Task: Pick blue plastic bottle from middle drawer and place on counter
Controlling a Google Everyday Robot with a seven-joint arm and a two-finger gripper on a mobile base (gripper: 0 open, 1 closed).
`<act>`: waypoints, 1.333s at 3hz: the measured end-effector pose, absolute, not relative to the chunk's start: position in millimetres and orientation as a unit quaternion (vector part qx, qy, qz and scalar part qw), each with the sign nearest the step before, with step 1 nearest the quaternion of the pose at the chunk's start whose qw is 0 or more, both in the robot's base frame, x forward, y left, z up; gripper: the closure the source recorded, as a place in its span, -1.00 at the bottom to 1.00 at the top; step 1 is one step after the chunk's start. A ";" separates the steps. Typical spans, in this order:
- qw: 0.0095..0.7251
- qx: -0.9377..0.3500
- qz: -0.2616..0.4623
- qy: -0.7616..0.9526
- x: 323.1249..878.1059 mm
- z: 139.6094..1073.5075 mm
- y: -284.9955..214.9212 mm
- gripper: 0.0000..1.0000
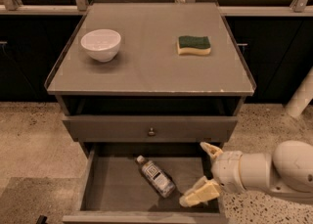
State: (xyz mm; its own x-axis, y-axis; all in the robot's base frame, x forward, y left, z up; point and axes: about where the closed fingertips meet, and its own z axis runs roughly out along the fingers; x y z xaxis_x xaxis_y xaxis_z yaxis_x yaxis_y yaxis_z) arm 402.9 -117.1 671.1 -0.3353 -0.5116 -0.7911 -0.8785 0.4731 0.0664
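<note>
The blue plastic bottle (155,176) lies on its side on the floor of the open middle drawer (112,189), white cap toward the back left. My gripper (201,172) is at the drawer's right side, just right of the bottle and apart from it. Its two pale fingers are spread open, one (209,149) up by the drawer front above and one (199,193) low over the drawer floor. Nothing is between them. The counter (151,56) is the grey cabinet top above.
A white bowl (100,44) stands on the counter's left and a green-and-yellow sponge (194,45) on its right. A closed drawer front with a round knob (151,131) sits above the open drawer. Speckled floor surrounds the cabinet. A white post (301,96) stands at right.
</note>
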 end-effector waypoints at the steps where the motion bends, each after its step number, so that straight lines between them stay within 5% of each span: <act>1: 0.383 -0.438 0.259 0.771 412.4 632.0 -77.9 -1.00; 4: 0.400 -0.412 0.239 0.783 430.3 596.3 -67.4 -1.00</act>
